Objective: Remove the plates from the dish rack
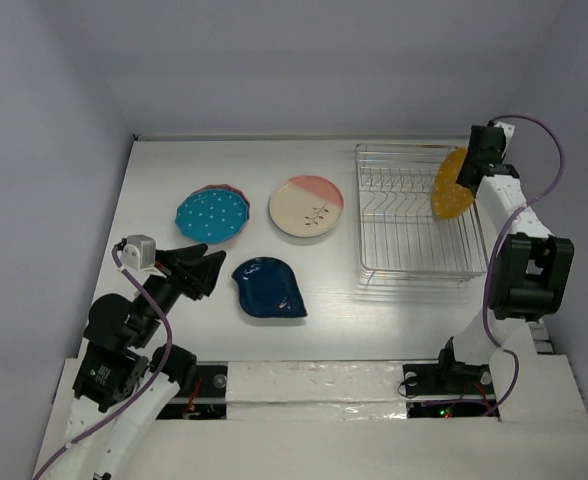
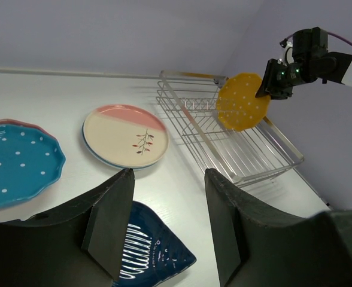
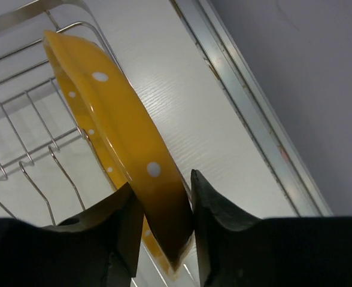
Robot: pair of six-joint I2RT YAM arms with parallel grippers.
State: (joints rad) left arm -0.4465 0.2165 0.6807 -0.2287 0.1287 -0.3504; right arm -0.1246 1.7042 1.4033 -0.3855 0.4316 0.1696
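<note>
From above, my right tool (image 1: 466, 170) pinches the upper rim of the yellow-orange dotted plate (image 1: 450, 190) at the far right corner of the dish rack (image 1: 414, 268), which stands toward the right edge of the table (image 1: 324, 335). I hold the plate on edge because, I judge, that lets it slip between the tines. That arm reaches far forward, wrist bent down. The light blue dotted plate (image 1: 212, 216), resting on a pink plate (image 1: 226, 188), the cream-and-pink plate (image 1: 306, 206) and the dark blue leaf-shaped plate (image 1: 270, 288) lie flat left of the rack, where there is room. My left arm is folded back near the left edge.

From my left wrist, my left tool (image 2: 167, 179) stands wide with nothing between its fingers, above the leaf-shaped plate. Across the table the yellow plate tilts over the rack; I cannot tell whether its lower edge clears the wires.

From my right wrist, both fingers (image 3: 125, 221) press the plate's rim, one on each face.
</note>
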